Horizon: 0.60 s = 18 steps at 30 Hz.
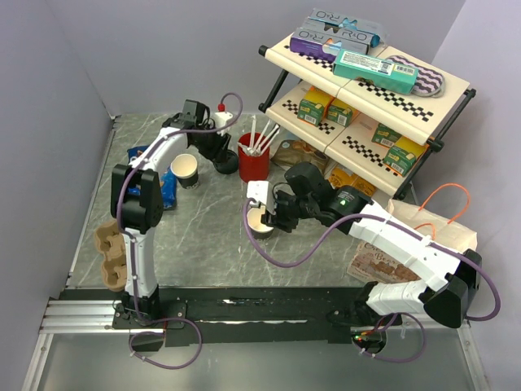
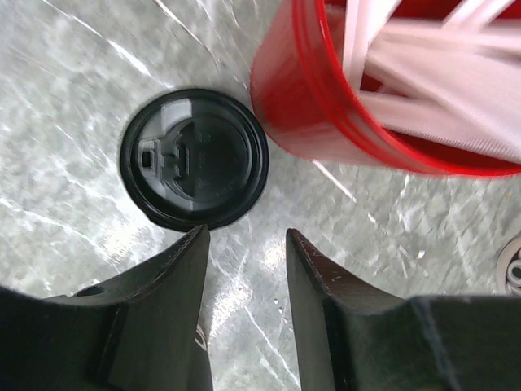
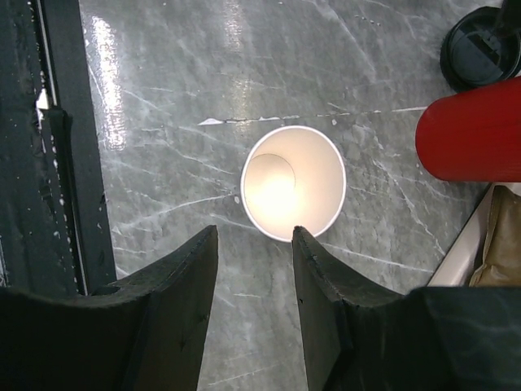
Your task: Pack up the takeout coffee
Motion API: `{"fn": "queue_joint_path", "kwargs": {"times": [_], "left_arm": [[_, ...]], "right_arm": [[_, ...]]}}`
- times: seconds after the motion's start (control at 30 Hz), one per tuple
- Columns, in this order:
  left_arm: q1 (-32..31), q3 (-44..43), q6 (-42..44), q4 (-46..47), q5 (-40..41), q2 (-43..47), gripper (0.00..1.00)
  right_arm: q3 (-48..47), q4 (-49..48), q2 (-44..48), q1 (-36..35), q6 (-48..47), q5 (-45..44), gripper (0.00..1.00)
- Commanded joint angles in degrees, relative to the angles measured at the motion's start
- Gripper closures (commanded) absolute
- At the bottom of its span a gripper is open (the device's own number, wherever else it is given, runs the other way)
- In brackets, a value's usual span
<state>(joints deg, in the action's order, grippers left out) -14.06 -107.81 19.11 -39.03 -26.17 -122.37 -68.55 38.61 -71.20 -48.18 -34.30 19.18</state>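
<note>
The takeout coffee's paper cup stands upright and lidless mid-table, cream-white inside. My right gripper hovers above it, open, with the cup's rim just beyond the fingertips and nothing between them. The round black lid lies flat on the table beside the red cup of white straws. My left gripper is over the table just short of the lid, open and empty.
A second dark-sleeved paper cup stands by the left arm. A cardboard cup carrier lies at the left edge and a blue packet beside it. A shelf of boxes fills the back right; a brown paper bag lies at the right.
</note>
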Motion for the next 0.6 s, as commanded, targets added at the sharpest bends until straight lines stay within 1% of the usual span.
{"fn": "queue_joint_path", "kwargs": {"times": [0.0,0.17,0.23,0.37,0.43,0.57], "left_arm": [[-0.3,3.0,4.4,2.5,-2.1,4.2,0.51],[-0.9,8.6,11.4,1.8,-2.2,8.2,0.52],[-1.6,11.0,14.7,2.6,-0.5,9.2,0.5],[-3.9,13.3,21.0,4.4,3.8,9.1,0.46],[-5.0,13.5,22.2,5.0,6.5,7.9,0.45],[-5.4,12.5,22.8,6.2,8.2,5.9,0.45]], "right_arm": [[-0.2,-1.0,1.4,0.8,0.8,0.6,0.51],[0.6,-1.2,2.1,1.4,0.5,0.7,0.51],[0.9,-1.3,2.3,1.7,0.6,0.9,0.51],[0.9,-1.6,2.3,1.9,0.8,1.1,0.51],[1.0,-1.5,2.4,1.9,0.7,1.2,0.51],[1.1,-1.3,2.6,2.1,0.7,1.1,0.51]]}}
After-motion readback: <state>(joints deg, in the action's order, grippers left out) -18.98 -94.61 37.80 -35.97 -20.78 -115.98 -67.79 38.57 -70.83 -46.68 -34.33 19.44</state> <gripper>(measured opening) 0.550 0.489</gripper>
